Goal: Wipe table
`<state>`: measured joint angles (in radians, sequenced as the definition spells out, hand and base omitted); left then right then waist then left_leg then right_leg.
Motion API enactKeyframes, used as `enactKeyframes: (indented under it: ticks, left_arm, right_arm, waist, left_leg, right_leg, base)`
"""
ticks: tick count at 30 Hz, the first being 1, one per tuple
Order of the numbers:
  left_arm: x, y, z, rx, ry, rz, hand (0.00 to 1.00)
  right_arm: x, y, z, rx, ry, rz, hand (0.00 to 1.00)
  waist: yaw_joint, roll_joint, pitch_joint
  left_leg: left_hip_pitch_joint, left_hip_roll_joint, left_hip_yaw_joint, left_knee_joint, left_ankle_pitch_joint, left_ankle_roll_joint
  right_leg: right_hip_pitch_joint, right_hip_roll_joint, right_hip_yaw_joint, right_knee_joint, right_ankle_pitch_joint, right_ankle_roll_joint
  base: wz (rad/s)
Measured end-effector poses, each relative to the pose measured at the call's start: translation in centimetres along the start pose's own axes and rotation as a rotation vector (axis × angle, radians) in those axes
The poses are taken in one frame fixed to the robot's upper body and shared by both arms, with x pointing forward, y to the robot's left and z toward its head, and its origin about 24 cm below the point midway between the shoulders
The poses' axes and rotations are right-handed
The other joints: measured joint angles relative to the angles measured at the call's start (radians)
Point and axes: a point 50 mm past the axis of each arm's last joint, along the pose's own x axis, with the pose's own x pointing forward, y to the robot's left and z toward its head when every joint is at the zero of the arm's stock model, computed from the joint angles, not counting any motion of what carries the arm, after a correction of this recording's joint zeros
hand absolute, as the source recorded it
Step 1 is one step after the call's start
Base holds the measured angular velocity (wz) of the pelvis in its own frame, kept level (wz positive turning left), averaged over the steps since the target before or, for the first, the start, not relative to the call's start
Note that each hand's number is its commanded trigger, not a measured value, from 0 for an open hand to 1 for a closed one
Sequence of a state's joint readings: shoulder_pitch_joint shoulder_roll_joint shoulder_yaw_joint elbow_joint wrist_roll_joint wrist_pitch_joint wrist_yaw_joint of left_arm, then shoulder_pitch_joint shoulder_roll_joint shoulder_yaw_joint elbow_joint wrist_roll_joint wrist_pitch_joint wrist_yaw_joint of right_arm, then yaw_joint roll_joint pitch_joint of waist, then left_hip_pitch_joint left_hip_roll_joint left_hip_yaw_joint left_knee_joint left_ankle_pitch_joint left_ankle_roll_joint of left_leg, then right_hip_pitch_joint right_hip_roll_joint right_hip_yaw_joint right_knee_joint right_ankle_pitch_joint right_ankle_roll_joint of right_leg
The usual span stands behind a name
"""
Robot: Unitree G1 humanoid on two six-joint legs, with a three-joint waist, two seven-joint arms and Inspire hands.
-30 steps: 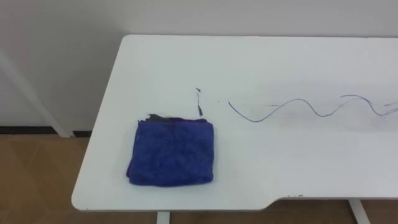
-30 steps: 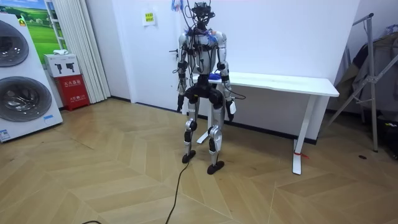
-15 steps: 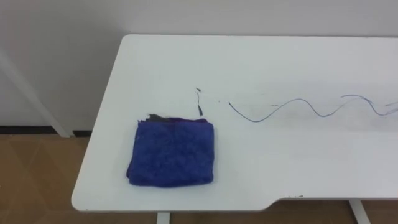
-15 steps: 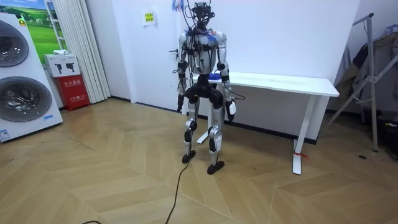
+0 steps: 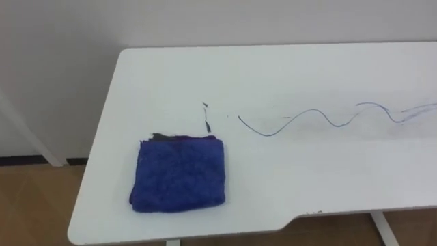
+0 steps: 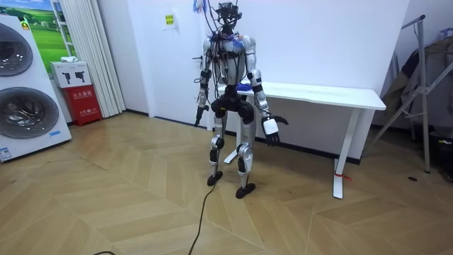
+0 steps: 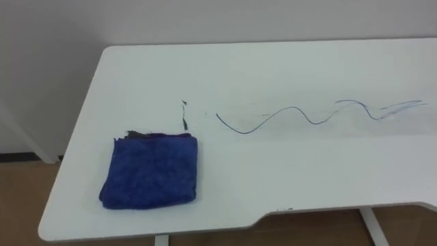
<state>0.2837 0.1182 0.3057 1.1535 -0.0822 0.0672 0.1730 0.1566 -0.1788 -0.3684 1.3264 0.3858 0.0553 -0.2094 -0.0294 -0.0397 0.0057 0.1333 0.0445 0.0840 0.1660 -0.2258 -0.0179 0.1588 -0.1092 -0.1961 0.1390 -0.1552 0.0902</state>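
Rising outward, the right hand (image 6: 270, 128)

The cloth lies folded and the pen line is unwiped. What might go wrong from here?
1. The blue cloth lies near the table's front left corner; a careless grab may push it off the edge.
2. The wavy pen line runs right, out of the eye view; a short sweep would probably miss its end.
3. The right hand seems lower than the tabletop and might catch the edge when rising.
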Motion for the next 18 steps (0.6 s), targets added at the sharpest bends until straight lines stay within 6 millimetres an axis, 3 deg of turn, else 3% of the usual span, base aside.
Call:
enactKeyframes:
  ticks: [4,9,14,18]
  left_arm:
    - [0.2,0.6,0.7,0.013,-0.016,0.008,0.00]
    - [0.2,0.7,0.8,0.035,0.004,0.013,0.00]
    - [0.2,0.9,0.7,0.076,0.001,0.015,0.00]
    - [0.2,0.9,1.2,0.112,-0.024,-0.001,0.00]
  right_arm:
    - [0.1,-1.8,3.5,0.083,-0.058,-0.129,0.00]
    - [-0.8,-1.4,8.9,0.123,-0.187,-0.214,0.00]
    - [-2.6,-0.6,14.2,0.084,-0.405,-0.293,0.00]
    - [-5.3,0.0,18.4,-0.001,-0.658,-0.351,0.00]
  waist:
    - [-0.001,-0.008,-0.0008]
    - [0.003,-0.028,-0.0009]
    - [0.007,-0.045,-0.0033]
    - [0.009,-0.038,-0.0053]
  left_leg:
    - [0.004,0.000,0.012,0.002,0.000,0.000]
    - [-0.003,0.000,0.018,0.009,0.001,0.001]
    - [-0.003,0.000,0.019,0.007,0.001,0.001]
    - [-0.016,0.000,0.021,0.005,0.001,0.001]
  right_leg:
    - [-0.005,-0.001,0.001,0.008,0.000,0.000]
    - [-0.018,-0.003,0.004,0.014,-0.001,-0.001]
    - [-0.021,-0.002,0.007,0.016,-0.001,-0.001]
    - [-0.041,-0.002,0.004,0.019,-0.001,-0.001]
  base:
    - [-0.10]
    - [-0.05]
    - [0.00]
    - [-0.05]
